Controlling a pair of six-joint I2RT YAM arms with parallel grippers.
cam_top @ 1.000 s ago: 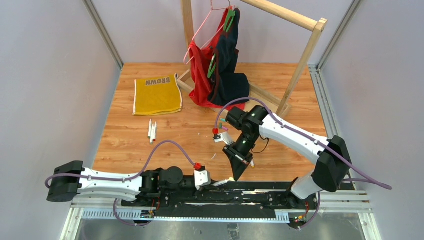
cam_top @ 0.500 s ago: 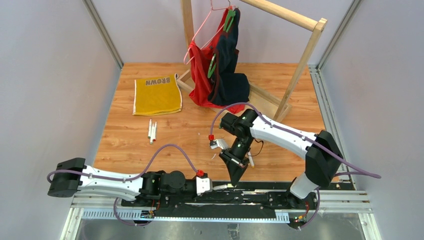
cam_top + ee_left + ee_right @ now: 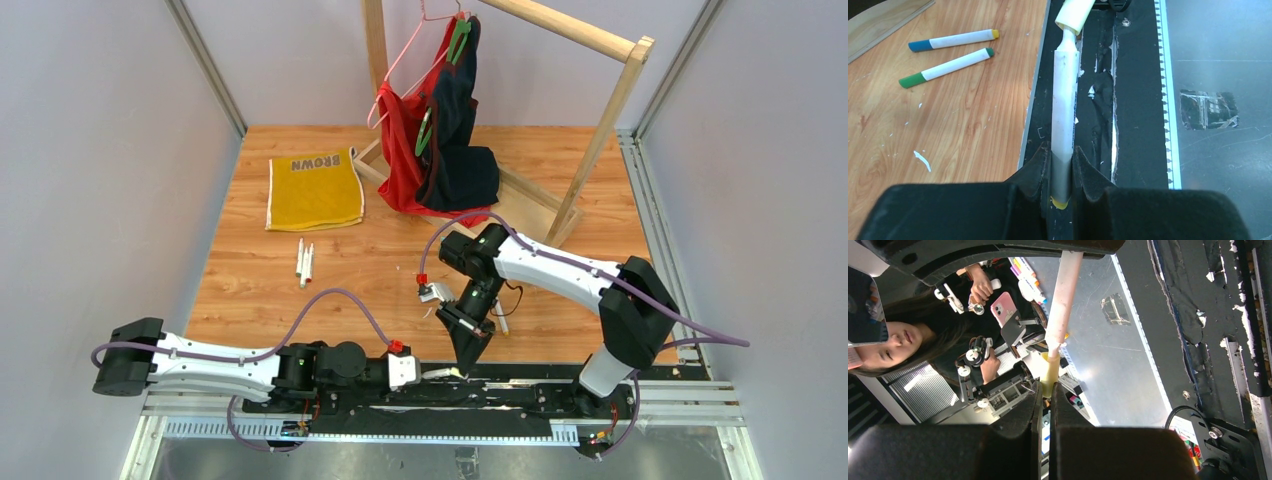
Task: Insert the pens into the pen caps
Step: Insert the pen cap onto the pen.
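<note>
at the near edge, over the black rail (image 3: 1140, 100), the left gripper (image 3: 1062, 162) clamps a white pen (image 3: 1065, 100) low on its barrel. its fingers (image 3: 1034, 170) stand narrow, pressed to both sides, with the pen's yellow end poking out behind them. the pen points straight away from the wrist, and its thin neck sits at the mouth of the yellow cap (image 3: 1075, 14). the cap looks tilted a little off the barrel's line and is not yet seated, as far as i can judge.

to do this step well, bring the cap square to the pen first. then push along the barrel only, with the left side holding firm so the pen does not slide back through the grip.

the right gripper (image 3: 1046, 407) comes down from above, its fingers (image 3: 1020, 417) nearly together and pinching the cap's closed end.

beyond, on the wooden table (image 3: 380, 275), two capped pens (image 3: 953, 40) lie side by side. a few more pens (image 3: 303, 262) lie further back, near a yellow cloth (image 3: 315, 190). a wooden rack (image 3: 600, 120) hung with clothes stands at the far side.
</note>
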